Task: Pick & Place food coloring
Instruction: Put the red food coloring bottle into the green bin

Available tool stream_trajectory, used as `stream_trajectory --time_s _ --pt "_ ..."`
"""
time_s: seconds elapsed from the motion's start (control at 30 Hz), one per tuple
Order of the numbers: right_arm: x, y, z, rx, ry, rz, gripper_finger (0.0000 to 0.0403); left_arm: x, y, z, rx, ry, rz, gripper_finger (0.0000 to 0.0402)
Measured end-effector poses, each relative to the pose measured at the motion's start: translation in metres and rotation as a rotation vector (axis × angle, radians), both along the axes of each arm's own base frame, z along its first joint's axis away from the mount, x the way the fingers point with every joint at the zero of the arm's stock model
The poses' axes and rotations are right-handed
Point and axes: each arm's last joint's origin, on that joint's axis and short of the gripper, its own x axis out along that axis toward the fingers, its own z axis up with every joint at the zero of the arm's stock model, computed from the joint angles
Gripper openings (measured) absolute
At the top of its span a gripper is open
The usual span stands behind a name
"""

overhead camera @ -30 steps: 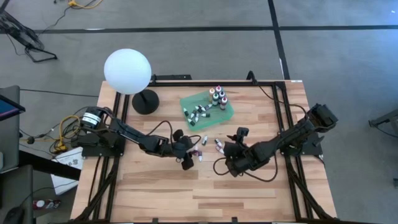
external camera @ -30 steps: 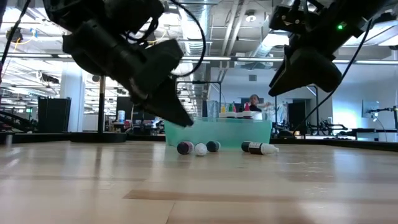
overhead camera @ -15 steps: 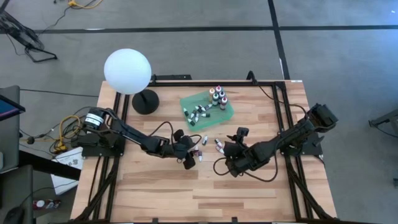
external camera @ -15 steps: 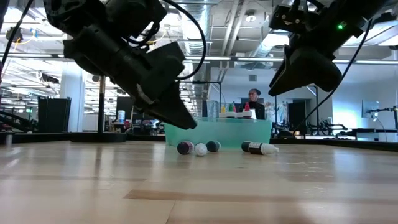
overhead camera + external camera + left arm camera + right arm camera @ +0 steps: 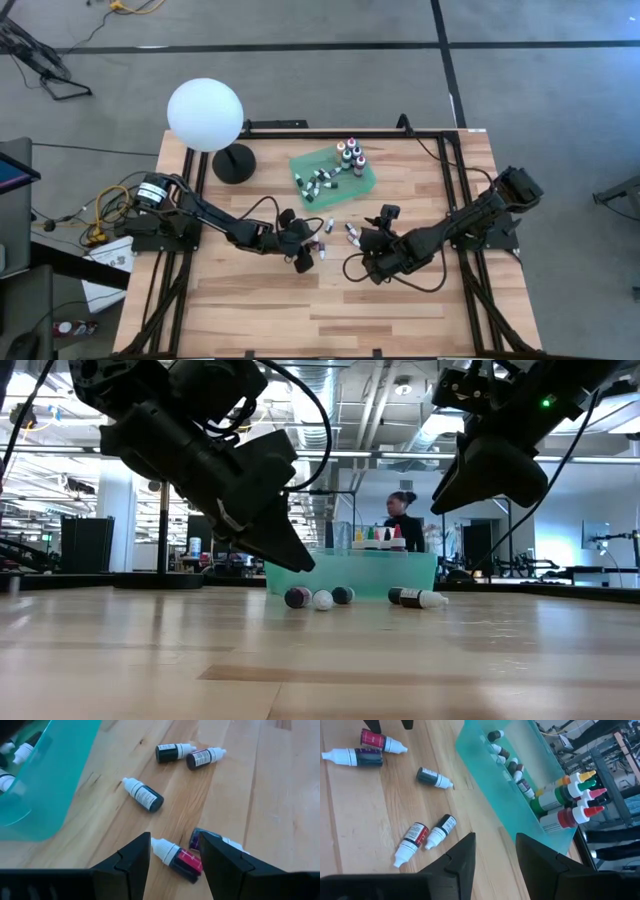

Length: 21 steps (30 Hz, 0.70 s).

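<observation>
The food coloring is partly in a green tray [image 5: 333,172]: upright bottles [image 5: 350,155] and small droppers [image 5: 313,183]. Several white-tipped droppers lie loose on the wood in front of it. My left gripper [image 5: 172,855] is open and hangs just above the table, over a red dropper [image 5: 176,858] that lies on its side in the gap, with a purple one [image 5: 199,840] beside it. In the low view its fingertips [image 5: 295,555] are clear of the wood. My right gripper [image 5: 495,852] is open and holds nothing, raised above two loose droppers [image 5: 426,835].
A white globe lamp [image 5: 205,115] on a dark round base [image 5: 234,163] stands at the far left. Cables trail from both arms across the table. A black frame [image 5: 440,135] runs along the table's edges. A person [image 5: 400,520] stands in the room behind. Bare wood lies toward the near edge.
</observation>
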Motion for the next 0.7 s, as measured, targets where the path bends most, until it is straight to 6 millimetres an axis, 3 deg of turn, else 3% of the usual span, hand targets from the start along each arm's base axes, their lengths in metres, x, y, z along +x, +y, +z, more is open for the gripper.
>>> stream_trajectory --time_s 0.7 --pt "0.0 0.0 0.0 0.001 -0.001 0.0 0.0134 0.002 -0.001 -0.013 0.032 0.011 -0.004 0.016"
